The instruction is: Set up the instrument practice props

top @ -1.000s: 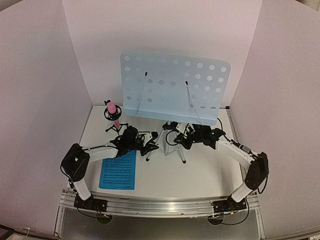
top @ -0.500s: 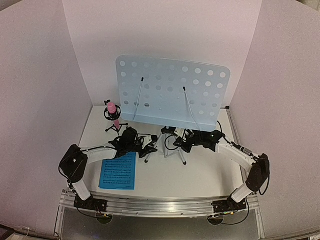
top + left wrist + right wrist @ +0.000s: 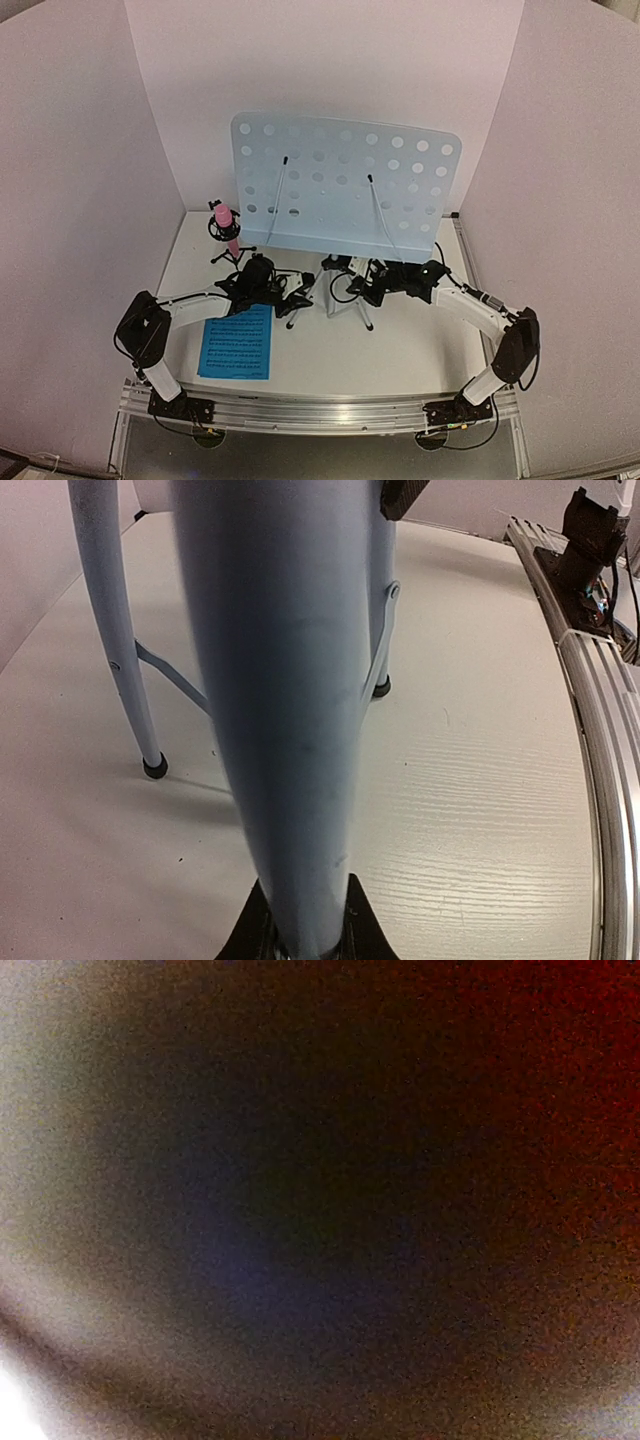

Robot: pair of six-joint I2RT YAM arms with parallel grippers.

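Left claw (image 3: 291, 301): I see it clamped on a tripod (image 3: 290, 730) leg.
Right claw (image 3: 362, 287): closed at the tripod's hub.
Desk (image 3: 340, 190): pale blue, perforated, upright atop tripod.
Sheet (image 3: 237, 342): blue, flat, front-left.

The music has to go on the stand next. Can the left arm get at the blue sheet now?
Probably not yet: the blue sheet lies close by with nothing on it, but the left gripper is shut on a tripod leg.

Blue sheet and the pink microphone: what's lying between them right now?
The left arm crosses that stretch: its forearm and wrist pass between the pink microphone and the blue sheet. The top view shows it.
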